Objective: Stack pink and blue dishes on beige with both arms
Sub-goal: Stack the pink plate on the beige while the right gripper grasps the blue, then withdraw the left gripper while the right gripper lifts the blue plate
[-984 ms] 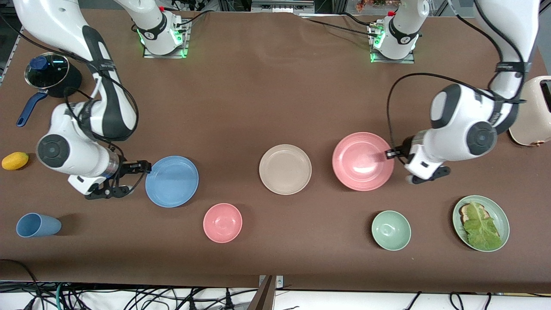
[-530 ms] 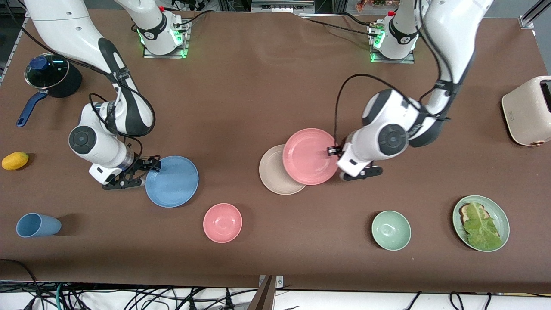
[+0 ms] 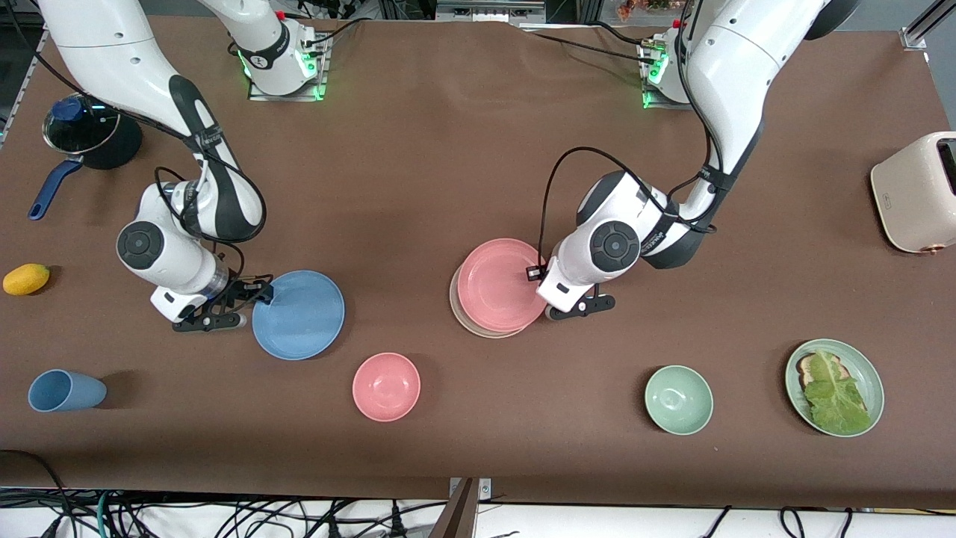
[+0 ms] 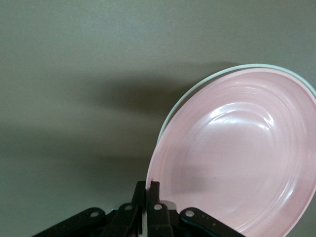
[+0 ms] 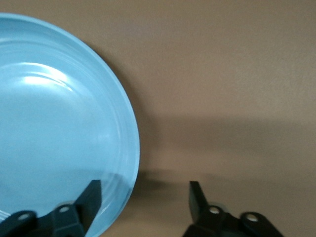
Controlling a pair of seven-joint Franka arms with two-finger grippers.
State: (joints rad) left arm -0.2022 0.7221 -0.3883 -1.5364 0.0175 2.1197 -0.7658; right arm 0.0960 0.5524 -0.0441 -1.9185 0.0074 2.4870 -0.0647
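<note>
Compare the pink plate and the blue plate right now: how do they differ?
The pink plate sits over the beige plate, its rim pinched by the shut left hand. The blue plate lies on the bare table, its rim between the right hand's open fingers. Both are shallow, round and equal in size.

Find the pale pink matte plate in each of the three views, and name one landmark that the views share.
Front view: the pale pink matte plate lies over the cream-beige plate at mid-table, the left gripper shut on its rim.
Left wrist view: it fills the frame's lower right.
Right wrist view: not in it.
Shared landmark: the beige plate's rim under it.
</note>
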